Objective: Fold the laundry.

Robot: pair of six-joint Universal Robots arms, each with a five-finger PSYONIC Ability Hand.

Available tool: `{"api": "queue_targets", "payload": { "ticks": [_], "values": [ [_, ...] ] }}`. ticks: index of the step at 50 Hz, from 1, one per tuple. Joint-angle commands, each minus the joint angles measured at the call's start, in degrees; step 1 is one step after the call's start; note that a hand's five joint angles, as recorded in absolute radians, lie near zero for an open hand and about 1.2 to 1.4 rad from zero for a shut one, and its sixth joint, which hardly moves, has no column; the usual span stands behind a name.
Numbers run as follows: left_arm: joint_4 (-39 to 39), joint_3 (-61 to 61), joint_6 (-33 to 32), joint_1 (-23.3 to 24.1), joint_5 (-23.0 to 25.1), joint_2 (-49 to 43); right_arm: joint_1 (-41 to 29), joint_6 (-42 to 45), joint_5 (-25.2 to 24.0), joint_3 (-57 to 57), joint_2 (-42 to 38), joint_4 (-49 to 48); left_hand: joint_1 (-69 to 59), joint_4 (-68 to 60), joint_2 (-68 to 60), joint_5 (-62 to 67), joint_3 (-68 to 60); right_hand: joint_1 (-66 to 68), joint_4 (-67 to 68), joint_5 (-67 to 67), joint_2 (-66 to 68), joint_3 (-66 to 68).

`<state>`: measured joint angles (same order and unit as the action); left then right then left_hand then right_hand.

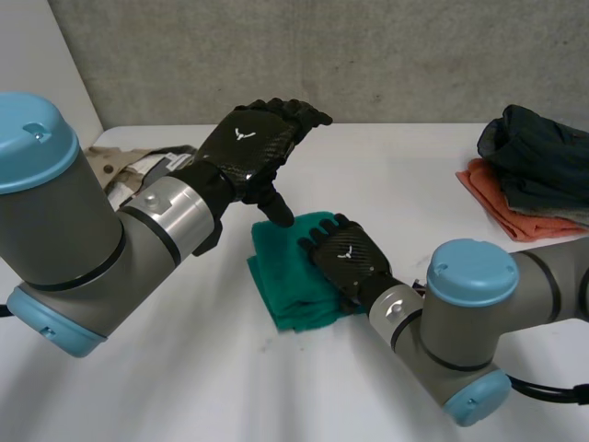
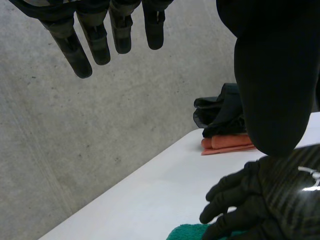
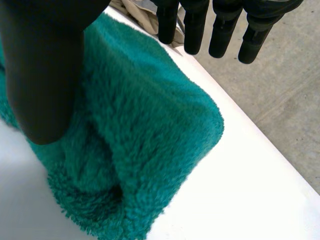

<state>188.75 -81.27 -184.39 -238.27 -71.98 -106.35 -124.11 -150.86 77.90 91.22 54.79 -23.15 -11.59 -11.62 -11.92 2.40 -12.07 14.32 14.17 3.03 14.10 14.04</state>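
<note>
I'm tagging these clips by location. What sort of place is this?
Most likely a robotics lab or test cell rather than a home: a bare concrete wall behind a plain white table, with laundry staged on it, a green towel and a stacked dark and orange pile.

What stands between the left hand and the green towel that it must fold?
Nothing visible does. The left hand hangs open above the green towel's far edge. The right hand rests open on the towel beside that spot, not under the left hand.
</note>
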Motion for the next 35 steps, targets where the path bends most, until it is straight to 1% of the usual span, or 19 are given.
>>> {"api": "queue_targets", "payload": {
  "ticks": [1, 14, 23, 35],
  "values": [
    [-0.05, -0.03, 0.00, 0.00, 0.00, 0.00, 0.36, 0.04, -0.12, 1.24, 2.52, 3.72, 0.37, 0.40, 0.70, -1.17, 0.85, -3.06, -2.91, -1.76, -2.84, -2.78],
    [-0.14, -0.12, 0.09, 0.00, 0.00, -0.08, 0.45, 0.66, -0.65, -2.09, -2.75, 3.90, 0.37, 0.40, 0.70, -1.17, 0.85, -1.38, -1.23, -0.09, -1.16, -1.10],
    [-0.05, -0.12, 0.18, 0.00, 0.00, -0.17, 0.45, 1.27, -0.74, -4.82, -5.04, 3.37, 0.37, 0.40, 0.70, -1.17, 0.85, 2.49, 2.64, 3.78, 2.70, 2.76],
    [-0.14, -0.12, 0.18, 0.00, 0.00, 0.00, 0.01, 1.54, -0.82, -9.30, -7.33, 3.46, 0.37, 0.40, 0.70, -1.17, 0.85, 3.33, 3.48, 4.63, 3.55, 3.61]
  ]
}}
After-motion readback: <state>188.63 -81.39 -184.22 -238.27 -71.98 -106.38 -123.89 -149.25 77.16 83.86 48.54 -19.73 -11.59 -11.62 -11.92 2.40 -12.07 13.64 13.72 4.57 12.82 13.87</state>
